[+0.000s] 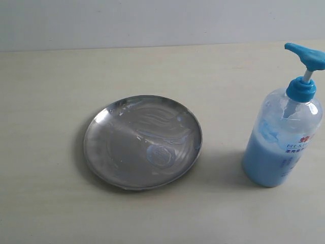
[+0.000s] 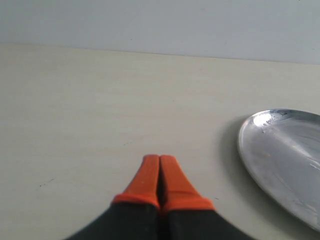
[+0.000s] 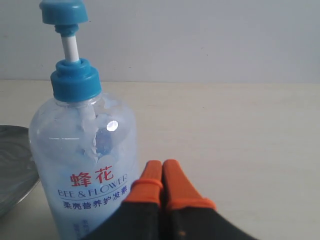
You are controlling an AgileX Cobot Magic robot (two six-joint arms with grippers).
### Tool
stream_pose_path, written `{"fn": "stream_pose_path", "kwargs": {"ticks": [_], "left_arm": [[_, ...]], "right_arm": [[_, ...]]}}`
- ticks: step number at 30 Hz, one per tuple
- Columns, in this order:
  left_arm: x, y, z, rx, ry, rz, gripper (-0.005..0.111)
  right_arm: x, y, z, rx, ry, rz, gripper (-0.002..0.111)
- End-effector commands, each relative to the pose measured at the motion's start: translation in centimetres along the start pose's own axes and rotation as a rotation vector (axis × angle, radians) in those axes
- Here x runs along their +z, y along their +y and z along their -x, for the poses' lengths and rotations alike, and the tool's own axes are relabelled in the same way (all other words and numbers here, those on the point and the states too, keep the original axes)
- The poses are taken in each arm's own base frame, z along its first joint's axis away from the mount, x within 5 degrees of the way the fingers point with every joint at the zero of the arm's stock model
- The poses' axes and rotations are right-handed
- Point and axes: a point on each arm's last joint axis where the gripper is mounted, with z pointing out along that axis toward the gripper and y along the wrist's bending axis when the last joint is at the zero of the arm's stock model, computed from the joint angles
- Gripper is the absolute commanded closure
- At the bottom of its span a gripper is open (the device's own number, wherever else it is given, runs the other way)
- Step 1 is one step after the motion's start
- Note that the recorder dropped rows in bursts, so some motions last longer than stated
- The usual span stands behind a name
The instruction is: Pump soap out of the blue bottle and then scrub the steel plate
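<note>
Blue bottle (image 1: 282,140) (image 3: 82,165) — tall clear plastic pump bottle with bright blue pump head and collar — is seen standing upright on the pale cream table (image 1: 51,76) at the right of the exterior view. The pump head is raised, a short white stem being exposed above the collar. Pale blue creamy soap (image 1: 264,162) (image 3: 45,205) is noted in the lower part of the bottle; a label with red and blue print is carried on the front.

Round shallow shiny steel plate (image 1: 117,147) (image 2: 285,155) (image 3: 12,160) is found flat on the table to the left of the blue bottle, apart from it. Its surface is streaked, and a faint whitish-blue round smear is recorded right of its centre.

Left gripper (image 2: 159,159) — orange fingertips pressed together, nothing held between them — is seen above bare table, beside the plate rim but clear of it.

Right gripper (image 3: 161,164) is likewise closed on nothing, fingertips together, just beside the bottle's lower body; contact cannot be determined.

A plain grey wall (image 1: 152,20) is noted behind the table.
</note>
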Motion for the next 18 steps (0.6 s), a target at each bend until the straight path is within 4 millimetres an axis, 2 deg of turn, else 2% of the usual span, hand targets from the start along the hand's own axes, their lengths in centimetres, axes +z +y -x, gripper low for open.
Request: {"fn": "stream_pose_path", "kwargs": {"ticks": [1,18], "left_arm": [[-0.02,0.01,0.02,-0.002,-0.013,0.001,0.107],[-0.02,0.01,0.02,-0.002,-0.013,0.001,0.107]], "right_arm": [[-0.01,-0.04,0.02,0.001,-0.017,-0.007,0.108],[-0.01,-0.02,0.12,0.005,-0.028,-0.005,0.108]]}}
